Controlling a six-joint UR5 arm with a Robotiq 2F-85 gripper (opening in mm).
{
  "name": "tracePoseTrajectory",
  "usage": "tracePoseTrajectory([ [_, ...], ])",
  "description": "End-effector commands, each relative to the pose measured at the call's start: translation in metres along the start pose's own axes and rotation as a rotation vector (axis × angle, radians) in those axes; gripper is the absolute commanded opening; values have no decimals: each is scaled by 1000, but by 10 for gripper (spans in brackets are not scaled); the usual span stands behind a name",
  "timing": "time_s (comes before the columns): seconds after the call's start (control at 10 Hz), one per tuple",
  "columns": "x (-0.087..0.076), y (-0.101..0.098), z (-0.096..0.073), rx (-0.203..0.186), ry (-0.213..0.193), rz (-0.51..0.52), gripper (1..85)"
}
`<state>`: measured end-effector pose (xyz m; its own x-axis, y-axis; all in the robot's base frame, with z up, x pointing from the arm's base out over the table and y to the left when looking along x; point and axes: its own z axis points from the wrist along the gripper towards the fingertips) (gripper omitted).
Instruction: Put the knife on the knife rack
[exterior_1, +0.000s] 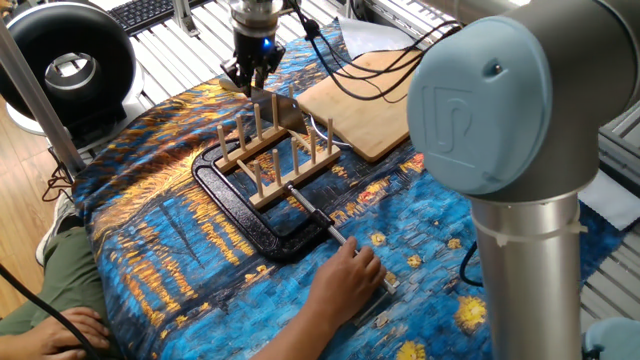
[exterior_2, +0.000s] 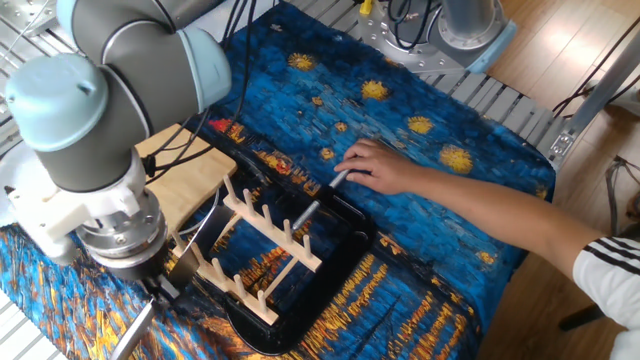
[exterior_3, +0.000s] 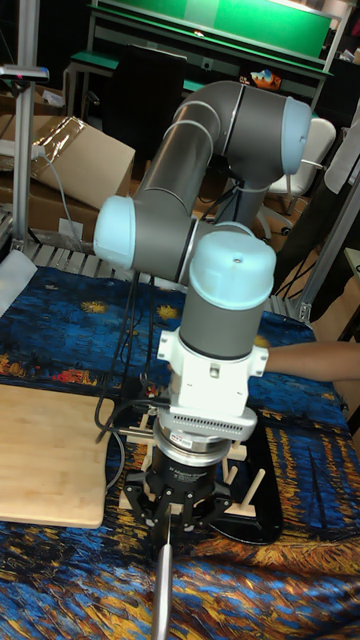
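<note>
Light-wood pegged knife rack (exterior_1: 277, 152).

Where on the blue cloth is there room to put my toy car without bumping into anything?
The cloth is bare on the orange patch left of the black clamp, and on the starry blue stretch beyond the person's hand. It is crowded around the knife rack, where the gripper, the knife and the cutting board sit close together.
</note>
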<state>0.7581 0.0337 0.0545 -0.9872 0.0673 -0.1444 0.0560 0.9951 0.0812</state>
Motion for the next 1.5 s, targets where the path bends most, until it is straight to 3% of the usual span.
tracePoseTrajectory([
  [0.0, 1, 2, 2, -21, -10, 10, 307],
  [0.2, -4, 3, 0, -25, -18, -3, 327],
  [0.3, 0, 4, 1, -30, -11, 18, 270],
  [0.4, 7, 0, 2, -8, 10, 61, 67],
  [0.5, 6, -2, 0, 2, 11, 75, 10],
  [0.7, 8, -2, -7, -14, 26, 77, 10],
  [1.0, 9, -11, -30, 23, 30, 68, 10],
  [1.4, 11, -4, -69, 54, -36, 68, 10],
])
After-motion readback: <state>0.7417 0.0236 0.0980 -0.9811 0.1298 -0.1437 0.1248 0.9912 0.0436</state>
